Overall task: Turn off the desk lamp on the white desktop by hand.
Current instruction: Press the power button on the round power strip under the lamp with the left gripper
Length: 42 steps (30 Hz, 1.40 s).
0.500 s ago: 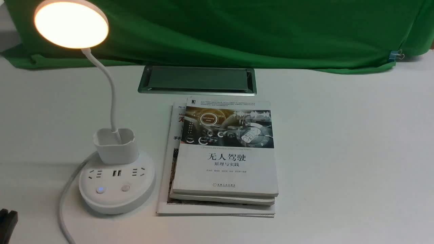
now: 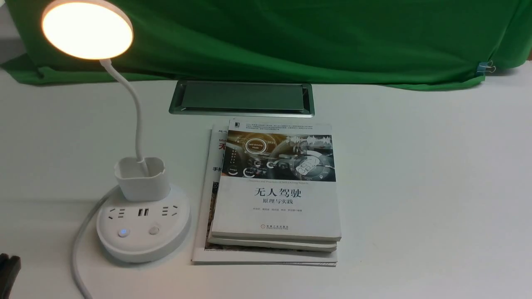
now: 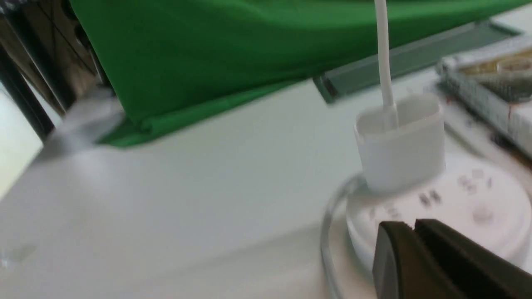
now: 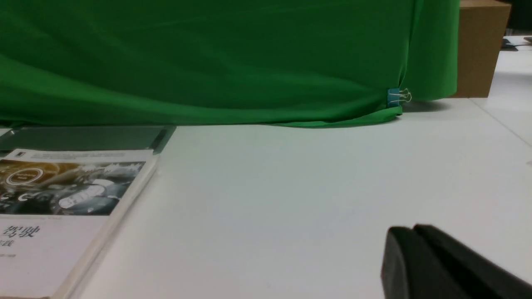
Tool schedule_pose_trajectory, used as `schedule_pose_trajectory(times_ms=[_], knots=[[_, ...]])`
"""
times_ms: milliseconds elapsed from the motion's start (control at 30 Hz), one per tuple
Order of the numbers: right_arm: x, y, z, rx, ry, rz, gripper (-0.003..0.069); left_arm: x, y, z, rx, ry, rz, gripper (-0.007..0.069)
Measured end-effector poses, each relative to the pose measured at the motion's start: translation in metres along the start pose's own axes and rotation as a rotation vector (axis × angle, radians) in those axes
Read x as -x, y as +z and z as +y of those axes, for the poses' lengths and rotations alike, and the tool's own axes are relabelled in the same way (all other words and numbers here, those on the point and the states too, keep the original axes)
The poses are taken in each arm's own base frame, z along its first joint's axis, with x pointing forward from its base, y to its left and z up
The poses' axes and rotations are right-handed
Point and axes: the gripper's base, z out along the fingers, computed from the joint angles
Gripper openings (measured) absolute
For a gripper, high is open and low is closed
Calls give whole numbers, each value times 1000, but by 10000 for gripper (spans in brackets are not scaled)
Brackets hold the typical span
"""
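Note:
The white desk lamp [image 2: 143,224] stands at the front left of the white desktop [image 2: 415,187]. Its round head [image 2: 87,30] is lit, and a small blue light glows on the left button [image 2: 123,232]; a second round button [image 2: 154,229] sits beside it. My left gripper [image 2: 8,270] is a black tip at the lower left edge, well left of the base. In the left wrist view the left gripper [image 3: 413,226] is shut and empty, its tip in front of the lamp base [image 3: 457,199]. My right gripper [image 4: 413,229] is shut and empty over bare desktop; it does not show in the front view.
A stack of books [image 2: 274,191] lies just right of the lamp. A silver-rimmed cable hatch [image 2: 242,99] is set in the desktop behind them. The lamp's white cord [image 2: 79,249] runs off the front edge. Green cloth [image 2: 291,37] hangs at the back.
My left gripper's tip has barely moved at the front view's left edge. The lamp stays lit.

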Motion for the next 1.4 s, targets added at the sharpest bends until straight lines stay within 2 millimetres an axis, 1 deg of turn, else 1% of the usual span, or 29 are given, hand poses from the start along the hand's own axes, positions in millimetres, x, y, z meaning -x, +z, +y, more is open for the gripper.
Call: schedule_pose_trajectory(times_ms=[33, 133, 167, 233, 300, 367, 400, 500, 533, 567, 633, 700, 733, 800, 900, 967, 1000, 1100, 1167, 1200, 1233, 1267, 1333, 1400], knots=[[0, 0, 0, 0, 0, 0, 36, 1, 0, 0, 4, -6, -12, 19], [0, 0, 0, 0, 0, -1, 36, 14, -1, 5, 43, -153, -158, 19], [0, 0, 0, 0, 0, 0, 36, 15, -1, 5, 46, -168, -166, 19], [0, 0, 0, 0, 0, 0, 36, 21, -3, 11, 68, -417, -260, 19], [0, 0, 0, 0, 0, 0, 36, 25, -5, 15, 88, -524, -320, 19], [0, 0, 0, 0, 0, 0, 36, 30, -7, 19, 117, -544, -385, 19], [0, 0, 0, 0, 0, 0, 36, 30, -7, 19, 119, -543, -390, 19], [0, 0, 0, 0, 0, 0, 36, 42, -11, 22, 121, -480, -429, 19], [0, 0, 0, 0, 0, 0, 36, 53, -14, 25, 114, -454, -438, 19], [0, 0, 0, 0, 0, 0, 36, 56, -15, 26, 114, -454, -444, 19], [0, 0, 0, 0, 0, 0, 36, 89, -20, 35, 91, -441, -444, 19], [0, 0, 0, 0, 0, 0, 36, 99, -18, 37, 68, -452, -405, 19], [0, 0, 0, 0, 0, -1, 36, 112, -15, 40, 31, -471, -333, 19], [0, 0, 0, 0, 0, -1, 36, 121, -7, 40, -15, -510, -229, 19], [0, 0, 0, 0, 0, -1, 36, 120, 10, 35, -82, -556, -22, 19], [0, 0, 0, 0, 0, -1, 36, 117, 20, 33, -94, -572, 51, 19], [0, 0, 0, 0, 0, -1, 36, 116, 21, 33, -94, -572, 55, 19], [0, 0, 0, 0, 0, -1, 36, 110, 37, 30, -103, -599, 137, 19], [0, 0, 0, 0, 0, -1, 36, 101, 47, 27, -107, -615, 203, 19], [0, 0, 0, 0, 0, -1, 36, 100, 48, 26, -108, -617, 213, 19], [0, 0, 0, 0, 0, -1, 36, 90, 58, 23, -113, -616, 283, 19], [0, 0, 0, 0, 0, -1, 36, 90, 59, 23, -113, -616, 290, 19], [0, 0, 0, 0, 0, -1, 36, 75, 77, 16, -129, -619, 439, 19], [0, 0, 0, 0, 0, -1, 36, 68, 86, 12, -153, -614, 536, 19]])
